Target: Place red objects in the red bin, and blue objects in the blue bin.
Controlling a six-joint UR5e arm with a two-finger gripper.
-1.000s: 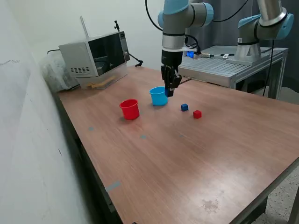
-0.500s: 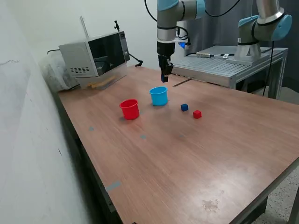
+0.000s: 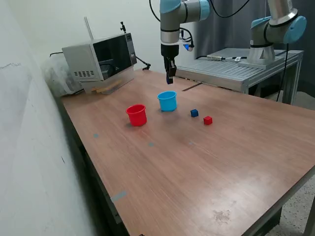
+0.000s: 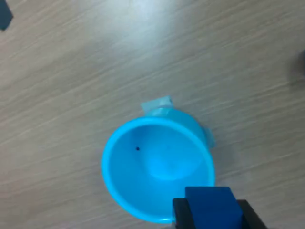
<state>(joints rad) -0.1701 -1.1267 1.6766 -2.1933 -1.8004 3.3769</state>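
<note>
Blue cube held above the blue bin, release pending.

Nearest on the wood-grain table (image 3: 206,172) lie a loose red cube (image 3: 207,120) and a second, loose blue cube (image 3: 194,113), apart from each other; the red bin (image 3: 137,115) stands beside the blue bin (image 3: 167,101), both smooth tapered plastic cups. Above them, the gripper (image 4: 212,214) pinches a matte, sharp-edged blue cube (image 4: 212,206) between its dark fingers (image 4: 180,212). In the wrist view the cube sits over the cup's rim (image 4: 157,219), not its centre. Judged risk: released here, it could strike the rim and bounce out or tip the light cup. A metal microwave (image 3: 101,58) stands behind.
</note>
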